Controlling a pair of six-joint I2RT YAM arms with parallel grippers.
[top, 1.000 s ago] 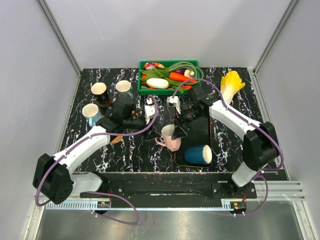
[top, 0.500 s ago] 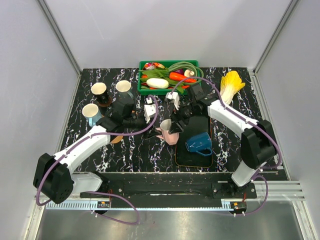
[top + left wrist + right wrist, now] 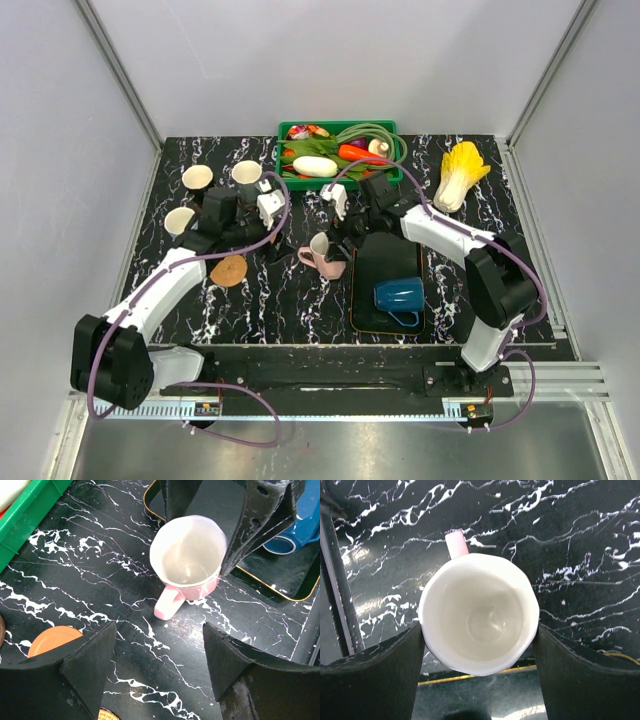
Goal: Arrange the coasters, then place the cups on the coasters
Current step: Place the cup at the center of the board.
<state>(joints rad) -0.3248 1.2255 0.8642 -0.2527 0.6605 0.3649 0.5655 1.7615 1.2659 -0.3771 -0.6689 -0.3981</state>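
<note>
My right gripper [image 3: 332, 243] [image 3: 479, 641] is shut on the pink cup [image 3: 325, 256] [image 3: 479, 612] [image 3: 187, 565], one finger on each side of its rim. The cup is tilted, just left of the black tray [image 3: 385, 255], its handle pointing away from the tray. A blue cup [image 3: 400, 297] [image 3: 299, 535] lies on its side on the tray. My left gripper [image 3: 283, 232] [image 3: 159, 640] is open over bare table, short of the pink cup. An orange-brown coaster [image 3: 229, 270] [image 3: 50, 640] lies flat beside the left arm. Three more cups [image 3: 197, 177] [image 3: 246, 172] [image 3: 179, 220] stand upright at the back left.
A green basket [image 3: 283, 155] [image 3: 30, 510] of toy vegetables stands at the back centre. A yellow leafy vegetable [image 3: 460, 172] lies at the back right. The edge of a woven disc [image 3: 105, 715] shows under my left gripper.
My right gripper carried the pink cup left, off the tray's edge. The blue cup shifted on the tray. My left arm drew back to the left, uncovering the coaster, and its jaws widened.
</note>
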